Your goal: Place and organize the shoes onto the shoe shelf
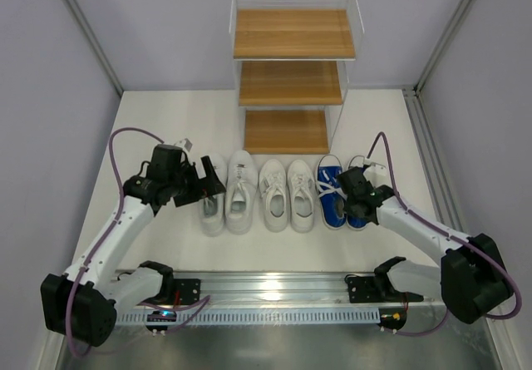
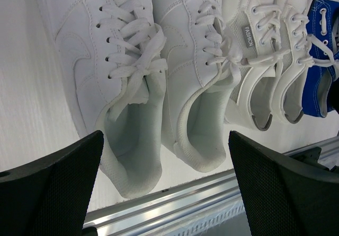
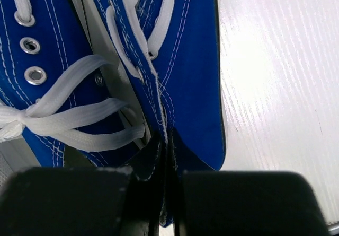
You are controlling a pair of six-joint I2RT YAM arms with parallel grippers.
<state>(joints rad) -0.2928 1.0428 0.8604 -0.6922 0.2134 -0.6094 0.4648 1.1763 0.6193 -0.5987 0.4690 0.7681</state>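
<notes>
In front of the shoe shelf [image 1: 293, 33], R gripper [image 3: 167, 162] fingers clamped on collar of rightmost blue shoe [image 3: 190, 77]; L gripper [image 1: 209, 185] fingers spread wide over leftmost white shoe [image 1: 212, 217].

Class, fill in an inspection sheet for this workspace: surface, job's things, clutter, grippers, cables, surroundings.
Surface: white table, shoes standing on it.
Job's things: two white pairs and a blue pair in one row before the shelf; its three boards hold no shoes.
Clutter: nothing seen.
Grippers: left gripper open over the left white pair; right gripper shut on the outer blue shoe.
Cables: a purple cable loops off each arm.
Surroundings: pale walls; metal rail at the near edge.
</notes>
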